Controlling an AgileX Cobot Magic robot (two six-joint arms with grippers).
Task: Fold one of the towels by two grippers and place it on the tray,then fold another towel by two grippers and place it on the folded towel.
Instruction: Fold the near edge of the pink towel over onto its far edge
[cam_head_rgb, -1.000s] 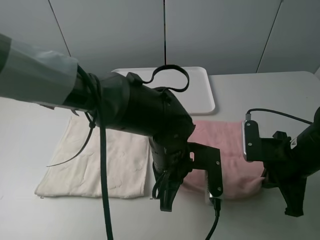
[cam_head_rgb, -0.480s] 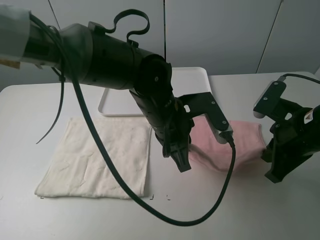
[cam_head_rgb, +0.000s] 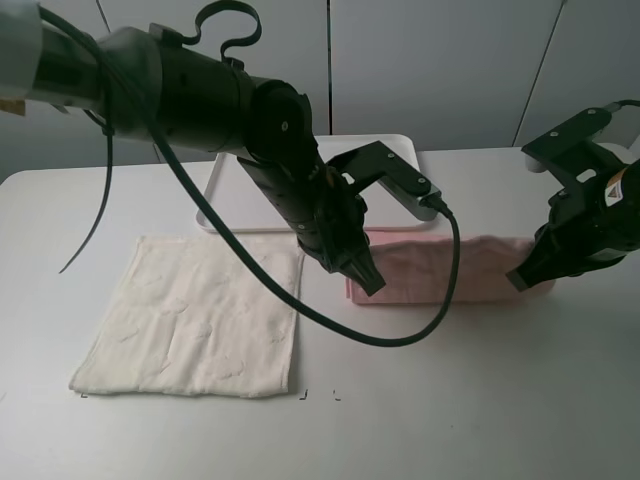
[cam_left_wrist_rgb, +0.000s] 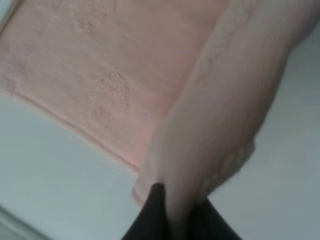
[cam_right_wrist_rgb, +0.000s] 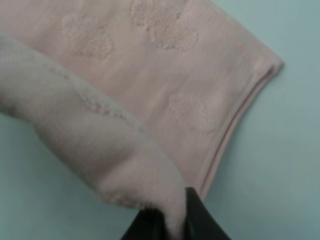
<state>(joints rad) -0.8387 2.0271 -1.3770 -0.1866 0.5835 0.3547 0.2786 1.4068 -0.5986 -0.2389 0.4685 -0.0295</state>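
Right then, the soft pink towel (cam_head_rgb: 490, 268) lay folded into a long, fuzzy strip on the smooth white desk (cam_head_rgb: 480, 400), just beside the flat white tray (cam_head_rgb: 232, 205). The black left tool (cam_head_rgb: 367, 282) pinched one end. The right tool (cam_head_rgb: 521, 278) pinched the other end. The cream towel (cam_head_rgb: 195, 320) lay flat and square nearby.

The white bench (cam_head_rgb: 480, 400) carries three things: a cream-white towel (cam_head_rgb: 200, 320) spread flat at about 8 o'clock, a white tray (cam_head_rgb: 400, 160) at 12 o'clock near the far edge, and a pale pink towel (cam_head_rgb: 480, 265) at 3 o'clock, lying as a long doubled strip.
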